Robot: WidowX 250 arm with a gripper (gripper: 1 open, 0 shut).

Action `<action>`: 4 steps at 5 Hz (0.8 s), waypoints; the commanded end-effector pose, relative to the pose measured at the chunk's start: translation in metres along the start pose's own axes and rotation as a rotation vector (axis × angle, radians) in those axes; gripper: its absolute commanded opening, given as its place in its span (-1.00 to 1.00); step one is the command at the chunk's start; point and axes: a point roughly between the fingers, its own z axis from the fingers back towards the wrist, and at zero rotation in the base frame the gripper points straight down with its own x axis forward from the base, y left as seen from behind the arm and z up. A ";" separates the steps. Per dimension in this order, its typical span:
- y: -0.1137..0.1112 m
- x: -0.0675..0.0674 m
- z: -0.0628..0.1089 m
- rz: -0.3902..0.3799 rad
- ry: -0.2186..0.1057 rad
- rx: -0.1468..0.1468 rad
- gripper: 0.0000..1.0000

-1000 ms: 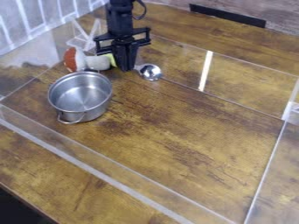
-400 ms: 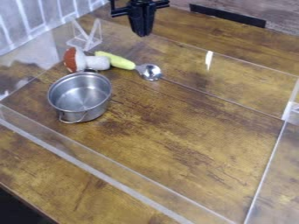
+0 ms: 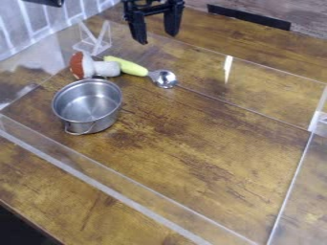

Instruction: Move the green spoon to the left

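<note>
The green spoon (image 3: 138, 71) lies flat on the wooden table, its yellow-green handle pointing left toward the mushroom-like object and its shiny round bowl (image 3: 163, 78) to the right. My gripper (image 3: 153, 27) hangs well above and behind the spoon at the top of the view. Its two black fingers are spread apart with nothing between them.
A red-and-white mushroom-like object (image 3: 79, 65) touches the spoon handle's left end. A round steel pot (image 3: 87, 104) stands in front of it. Clear acrylic walls (image 3: 227, 77) ring the workspace, and a clear stand (image 3: 92, 36) sits at the back left.
My gripper has lifted away from the spoon and opened. The spoon lies in the same place as one second ago.
</note>
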 end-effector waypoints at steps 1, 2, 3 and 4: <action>0.000 0.002 0.014 0.062 -0.041 -0.041 1.00; 0.004 0.008 -0.004 0.130 -0.038 -0.021 1.00; 0.001 0.001 -0.026 0.189 -0.035 0.003 1.00; -0.005 -0.005 -0.045 0.243 -0.034 0.018 1.00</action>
